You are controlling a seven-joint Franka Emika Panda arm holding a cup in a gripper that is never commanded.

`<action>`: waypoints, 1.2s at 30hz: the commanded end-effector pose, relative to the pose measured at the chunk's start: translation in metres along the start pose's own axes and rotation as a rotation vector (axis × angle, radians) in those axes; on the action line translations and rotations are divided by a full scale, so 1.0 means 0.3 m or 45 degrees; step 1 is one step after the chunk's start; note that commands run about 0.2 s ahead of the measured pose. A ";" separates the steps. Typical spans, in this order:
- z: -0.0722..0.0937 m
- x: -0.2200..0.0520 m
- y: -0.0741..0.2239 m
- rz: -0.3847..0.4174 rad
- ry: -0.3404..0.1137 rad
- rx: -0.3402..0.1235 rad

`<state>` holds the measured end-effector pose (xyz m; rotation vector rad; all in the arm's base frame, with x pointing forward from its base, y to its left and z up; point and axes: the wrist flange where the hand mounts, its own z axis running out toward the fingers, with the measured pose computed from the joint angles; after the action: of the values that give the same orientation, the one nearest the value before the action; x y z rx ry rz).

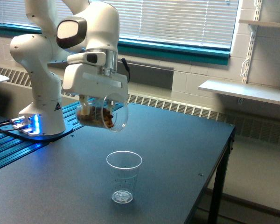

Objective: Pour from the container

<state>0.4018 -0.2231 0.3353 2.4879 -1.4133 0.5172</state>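
The container (102,115) is a clear wide-rimmed cup with brown nut-like pieces lying along its lower wall. It hangs tilted on its side in the air, rim pointing toward the exterior view's right and slightly down. My gripper (94,99) is shut on the container from above; the fingers are mostly hidden behind the white hand. A thin clear tapered cup (123,176) with small dots stands upright and empty on the dark table (186,154), below the container and a little to the exterior view's right of it.
The arm's white base (42,112) stands on a blue-lit mount at the exterior view's left, beside a ribbed teal strip (18,149). The table's edge (224,163) drops off at the right. A wall shelf (245,91) and radiator lie behind.
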 end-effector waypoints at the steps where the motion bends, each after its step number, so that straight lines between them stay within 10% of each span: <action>1: 0.033 -0.018 0.014 0.022 -0.018 -0.046; 36: 0.137 -0.111 -0.082 -0.138 -0.088 -0.172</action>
<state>0.4065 -0.2067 0.2808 2.4729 -1.3197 0.3009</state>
